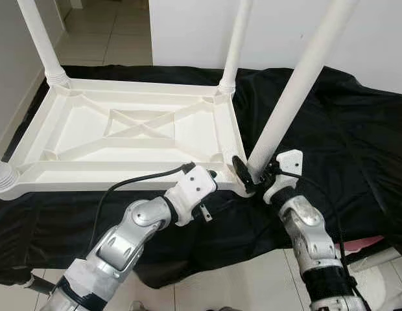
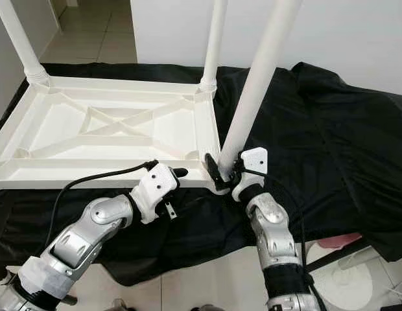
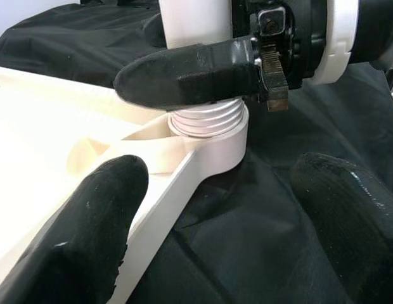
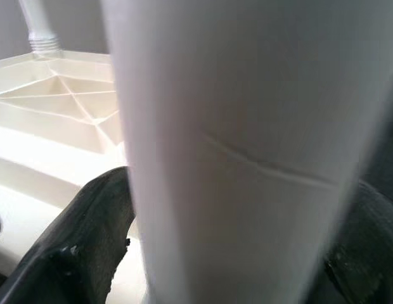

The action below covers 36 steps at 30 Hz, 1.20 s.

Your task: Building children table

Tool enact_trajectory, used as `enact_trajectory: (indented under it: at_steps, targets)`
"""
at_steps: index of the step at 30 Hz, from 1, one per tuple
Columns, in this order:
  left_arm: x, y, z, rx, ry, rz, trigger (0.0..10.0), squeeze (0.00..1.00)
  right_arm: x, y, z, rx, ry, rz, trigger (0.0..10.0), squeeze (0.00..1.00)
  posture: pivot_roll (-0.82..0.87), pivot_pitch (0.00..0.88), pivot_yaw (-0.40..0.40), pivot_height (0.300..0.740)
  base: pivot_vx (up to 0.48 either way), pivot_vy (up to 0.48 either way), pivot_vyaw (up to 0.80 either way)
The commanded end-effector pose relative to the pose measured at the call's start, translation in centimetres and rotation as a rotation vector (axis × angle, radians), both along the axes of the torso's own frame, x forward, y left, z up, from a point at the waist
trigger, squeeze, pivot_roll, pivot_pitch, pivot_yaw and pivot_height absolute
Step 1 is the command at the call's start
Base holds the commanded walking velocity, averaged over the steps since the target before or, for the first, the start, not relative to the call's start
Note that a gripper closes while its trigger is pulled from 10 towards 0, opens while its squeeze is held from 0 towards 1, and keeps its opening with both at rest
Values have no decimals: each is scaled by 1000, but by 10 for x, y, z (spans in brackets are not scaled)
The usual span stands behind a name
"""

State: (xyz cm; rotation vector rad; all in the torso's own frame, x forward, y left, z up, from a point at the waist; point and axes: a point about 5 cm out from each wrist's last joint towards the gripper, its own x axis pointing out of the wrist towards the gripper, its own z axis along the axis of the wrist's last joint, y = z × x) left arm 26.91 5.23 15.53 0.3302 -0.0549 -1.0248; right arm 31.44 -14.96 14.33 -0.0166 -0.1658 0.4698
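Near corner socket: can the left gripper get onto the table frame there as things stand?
Probably yes. The left gripper sits open right at the table frame edge beside the corner socket, nothing between them. The right gripper already clamps the leg just above, so room around the socket itself is tight.

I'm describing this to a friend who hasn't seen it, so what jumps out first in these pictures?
A white plastic table top lies upside down on a black cloth, with white legs standing up from its corners. At the near right corner, the right gripper has its jaws closed around a leg near its threaded base. The left gripper hovers open at the table's near edge beside it.
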Motion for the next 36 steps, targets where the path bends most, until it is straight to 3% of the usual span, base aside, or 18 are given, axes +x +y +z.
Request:
enact_trajectory:
  at_steps: [1, 6, 7, 19, 20, 29, 36]
  targets:
    - [-5, -4, -2, 19, 14, -70, 10000, 0, 3, 1, -3, -14, 12, 42, 10000, 0, 4, 46, -82, 740, 0, 0, 0]
    - [-5, -4, -1, 18, 12, -70, 10000, 0, 6, 1, -3, -23, 7, 58, 10000, 0, 8, 43, -85, 740, 0, 0, 0]
    - [-5, -4, -1, 18, 12, -67, 10000, 0, 7, 0, -3, -20, 7, 60, 0, 0, 10, 42, -86, 740, 0, 0, 0]
    - [-5, -2, -2, 21, 10, -61, 10000, 0, 10, -4, -8, 0, 6, 88, 0, 0, 11, 37, -84, 740, 0, 0, 0]
    - [-5, -2, -2, 21, 10, -62, 10000, 0, 10, -4, -8, 2, 7, 88, 10000, 0, 10, 38, -83, 740, 0, 0, 0]
    - [-5, -2, -2, 21, 11, -62, 10000, 0, 10, -6, -9, 6, 21, 43, 10000, 0, 10, 40, -87, 740, 0, 0, 0]
    - [-6, -2, -3, 19, 12, -58, 10000, 0, 12, -3, -16, 16, 73, -151, 10000, 0, 8, 40, -91, 740, 0, 0, 0]
